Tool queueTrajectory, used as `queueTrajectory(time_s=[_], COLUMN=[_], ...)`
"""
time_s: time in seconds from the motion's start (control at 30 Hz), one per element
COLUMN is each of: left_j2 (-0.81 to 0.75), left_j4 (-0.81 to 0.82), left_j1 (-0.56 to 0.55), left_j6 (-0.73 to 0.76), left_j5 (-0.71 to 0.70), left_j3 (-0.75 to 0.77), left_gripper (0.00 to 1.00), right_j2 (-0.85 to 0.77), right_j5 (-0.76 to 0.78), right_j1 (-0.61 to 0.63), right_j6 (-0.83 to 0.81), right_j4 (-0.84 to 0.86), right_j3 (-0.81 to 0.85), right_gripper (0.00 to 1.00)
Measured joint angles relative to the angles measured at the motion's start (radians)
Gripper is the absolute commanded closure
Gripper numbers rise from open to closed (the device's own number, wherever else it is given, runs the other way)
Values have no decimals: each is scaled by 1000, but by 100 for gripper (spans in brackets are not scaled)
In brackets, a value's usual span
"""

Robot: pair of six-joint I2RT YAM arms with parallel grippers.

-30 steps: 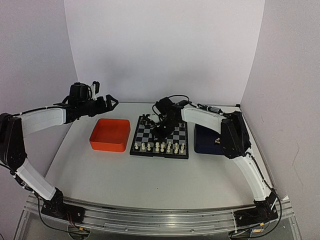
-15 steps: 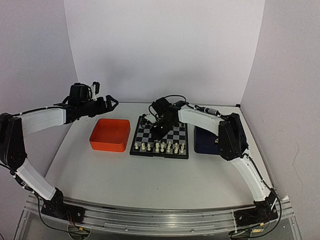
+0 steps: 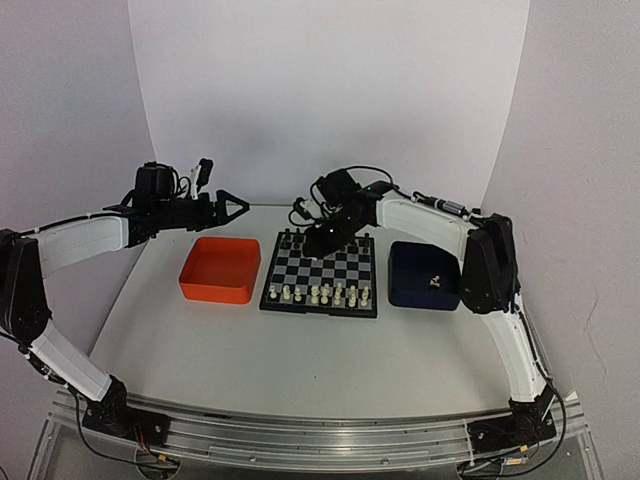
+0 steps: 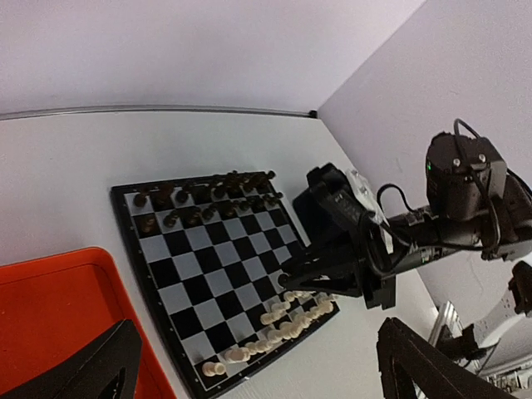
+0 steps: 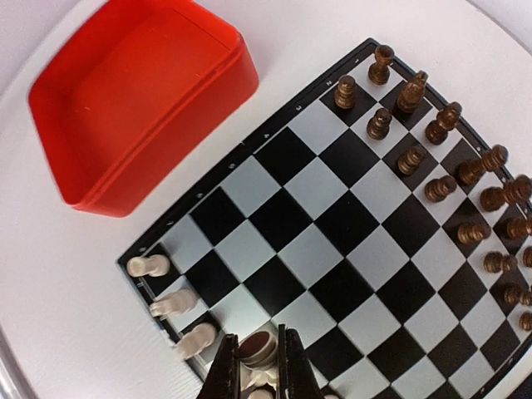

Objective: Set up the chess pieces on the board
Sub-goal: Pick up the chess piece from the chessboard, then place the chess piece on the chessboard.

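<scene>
The board [image 3: 345, 265] lies mid-table, between the two trays. Cream-white chess pieces [image 3: 322, 293] stand in its two near rows, and dark pieces [image 3: 293, 239] along the far edge. My right gripper [image 3: 320, 242] hovers over the board's near middle part. It is shut on a cream-white piece [image 5: 258, 349] whose dark round base faces the wrist camera. Below it, white pieces [image 5: 174, 304] stand by the board's [image 5: 332, 224] edge. My left gripper [image 3: 236, 206] is open and empty, high above the orange tray. Its view shows the board [image 4: 179, 258] and white pieces [image 4: 274, 324].
An orange square tray [image 3: 220, 268] sits left of the board and looks empty. A dark blue square tray [image 3: 425, 275] sits to the right with two small pale pieces [image 3: 435, 281] inside. White walls close the back and sides.
My right gripper has lifted from low over the board's near rows, almost straight up. My left wrist has turned and shifted slightly right.
</scene>
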Motion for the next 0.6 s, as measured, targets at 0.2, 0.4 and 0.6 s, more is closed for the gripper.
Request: queueTrajectory(time_s=[0.2,0.4,0.6], left_j2=[3,50,145], left_j4=[80,235,396], left_j1=[-26,-121,-225], left_j6=[16,-47,-157], left_j5=[254,280,108], left_j3=[0,0,13], left_gripper=[6,20,34], right_j2=[-249,-418,-434], right_j5=[-135,-144,-50], right_j1=[-51,-81,-68], right_j6=[320,682,1012], right_j4=[151,509,891], right_j3=[-160,-422,-666], right_gripper=[99,100,100])
